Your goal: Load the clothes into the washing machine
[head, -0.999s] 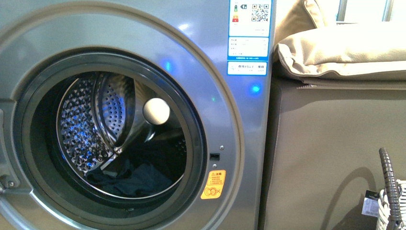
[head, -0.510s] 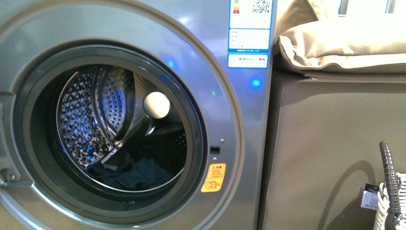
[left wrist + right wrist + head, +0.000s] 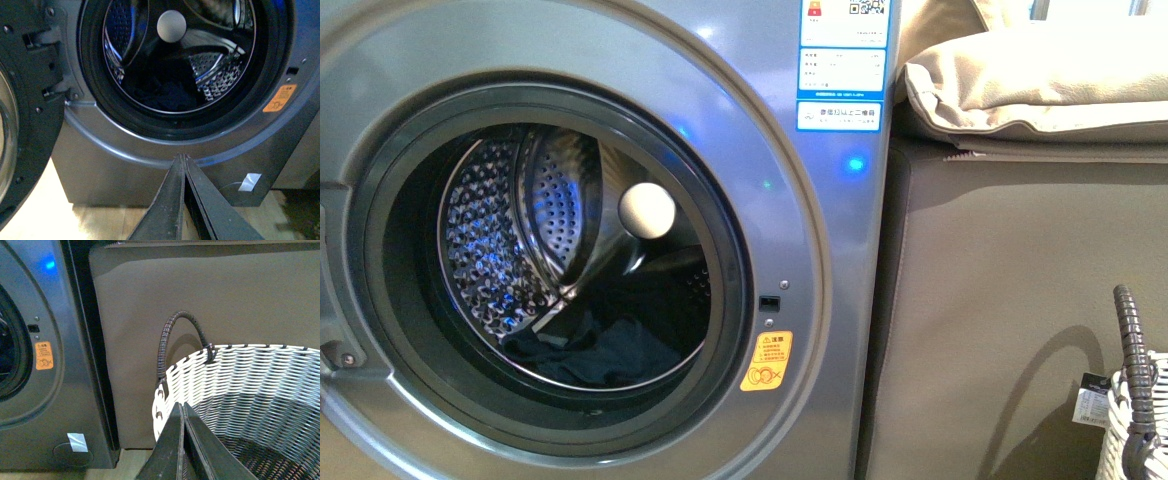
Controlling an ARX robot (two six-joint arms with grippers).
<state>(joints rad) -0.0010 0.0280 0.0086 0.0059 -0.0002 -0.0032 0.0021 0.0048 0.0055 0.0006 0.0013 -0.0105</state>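
Clothes lie as a dark navy heap at the lower centre of the front frame, on the floor of the drum inside the washing machine; its porthole stands open; the door hangs at the left edge of the left wrist frame. Your left gripper has its jaws pressed together, empty, pointing at the machine's lower rim; the heap lies above and beyond it. Your right gripper, jaws likewise closed, hangs over the white wicker basket; what you see of the basket holds no garment. I judge loading nearly done; the left arm is nearer the drum.
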